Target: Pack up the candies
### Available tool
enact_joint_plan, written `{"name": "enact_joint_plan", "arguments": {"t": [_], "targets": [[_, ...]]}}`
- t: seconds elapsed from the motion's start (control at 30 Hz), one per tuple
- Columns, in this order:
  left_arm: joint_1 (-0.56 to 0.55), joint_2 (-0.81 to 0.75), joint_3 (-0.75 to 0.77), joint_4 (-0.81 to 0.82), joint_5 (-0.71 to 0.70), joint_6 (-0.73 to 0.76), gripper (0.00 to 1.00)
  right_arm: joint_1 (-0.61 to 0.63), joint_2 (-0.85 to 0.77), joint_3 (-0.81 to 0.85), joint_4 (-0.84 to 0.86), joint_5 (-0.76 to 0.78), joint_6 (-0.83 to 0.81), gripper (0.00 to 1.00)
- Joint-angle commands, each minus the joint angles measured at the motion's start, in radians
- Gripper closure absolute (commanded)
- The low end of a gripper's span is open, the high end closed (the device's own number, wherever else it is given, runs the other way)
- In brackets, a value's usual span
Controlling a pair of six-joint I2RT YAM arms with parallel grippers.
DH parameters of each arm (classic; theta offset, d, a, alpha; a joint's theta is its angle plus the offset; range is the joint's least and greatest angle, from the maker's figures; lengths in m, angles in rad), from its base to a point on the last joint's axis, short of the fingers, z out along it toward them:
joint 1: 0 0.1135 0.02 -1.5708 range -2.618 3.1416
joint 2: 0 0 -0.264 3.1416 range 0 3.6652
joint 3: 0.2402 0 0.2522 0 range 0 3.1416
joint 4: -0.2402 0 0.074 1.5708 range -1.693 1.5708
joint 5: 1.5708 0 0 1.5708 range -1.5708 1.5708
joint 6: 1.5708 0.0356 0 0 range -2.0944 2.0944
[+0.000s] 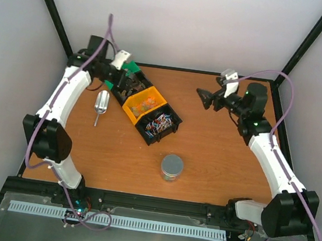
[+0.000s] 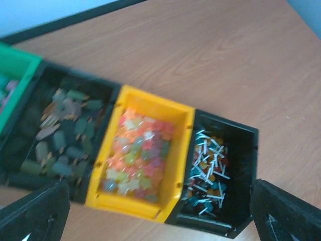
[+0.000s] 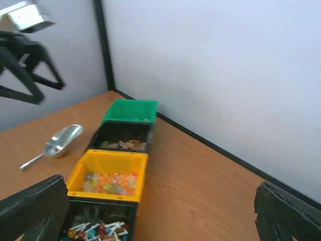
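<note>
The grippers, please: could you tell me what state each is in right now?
Left gripper: open, holding nothing.
Right gripper: open, holding nothing.

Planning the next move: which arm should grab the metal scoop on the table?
Probably left. The scoop lies left of the bins, near the open left hand; the open right hand is on the bins' other side.

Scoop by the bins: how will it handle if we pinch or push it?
Probably stiff: the scoop looks like shiny metal. Likely slippery, given that polished surface. Its thin handle lies flat on the table, so it may slide or pivot when pushed rather than roll.
</note>
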Motion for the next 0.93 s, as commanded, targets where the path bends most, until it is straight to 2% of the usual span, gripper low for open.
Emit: {"name": "enact_joint_plan", "arguments": {"t": [0.0, 0.2, 0.33, 0.43, 0.63, 0.9], "targets": [[0.148, 0.059, 0.089, -0.154, 0.123, -0.104, 0.00, -0.125, 0.028, 0.052, -0.169, -0.017, 0.071, 0.00], [0.322, 0.086, -0.002, -0.157, 0.106, -0.125, 0.00, -0.331, 0.023, -0.025, -0.253, -0.032, 0.080, 0.00], [0.364, 0.004, -0.209, -0.050, 0.005, -0.085, 0.00, -0.456, -0.010, -0.165, -0.255, -0.031, 0.058, 0.00], [0.366, -0.041, -0.299, -0.008, -0.044, -0.078, 0.00, -0.518, -0.031, -0.239, -0.272, -0.045, 0.011, 0.00], [0.365, -0.078, -0.395, 0.056, -0.044, -0.139, 0.00, -0.545, -0.089, -0.319, -0.279, -0.074, -0.047, 0.00], [0.365, -0.088, -0.383, 0.066, -0.082, -0.149, 0.00, -0.544, -0.111, -0.313, -0.268, -0.097, -0.041, 0.00]]}}
